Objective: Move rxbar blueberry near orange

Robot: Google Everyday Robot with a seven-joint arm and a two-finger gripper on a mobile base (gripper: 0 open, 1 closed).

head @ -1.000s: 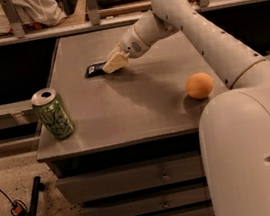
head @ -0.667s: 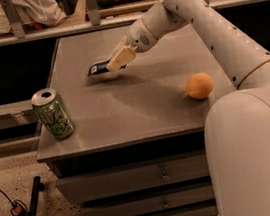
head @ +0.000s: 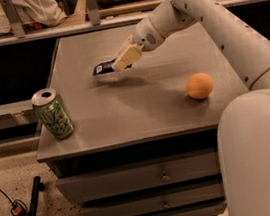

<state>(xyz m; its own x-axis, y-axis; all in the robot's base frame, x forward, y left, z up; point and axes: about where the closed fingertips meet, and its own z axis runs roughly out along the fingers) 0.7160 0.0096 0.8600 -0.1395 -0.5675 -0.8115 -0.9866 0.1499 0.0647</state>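
Note:
The rxbar blueberry (head: 102, 68) is a dark flat bar with a white patch at its left end. My gripper (head: 122, 61) is shut on its right end and holds it a little above the grey table top (head: 124, 106), toward the back middle; a shadow lies under it. The orange (head: 199, 85) rests on the table at the right, well to the right and nearer than the bar. My white arm reaches in from the right foreground.
A green drink can (head: 53, 113) stands upright near the table's front left corner. Drawers sit below the table front. A shelf rail and cluttered bags run along the back. A black pole and cable lie on the floor at left.
My gripper has lifted the rxbar blueberry off the table and shifted it slightly right. The orange and the can have not moved.

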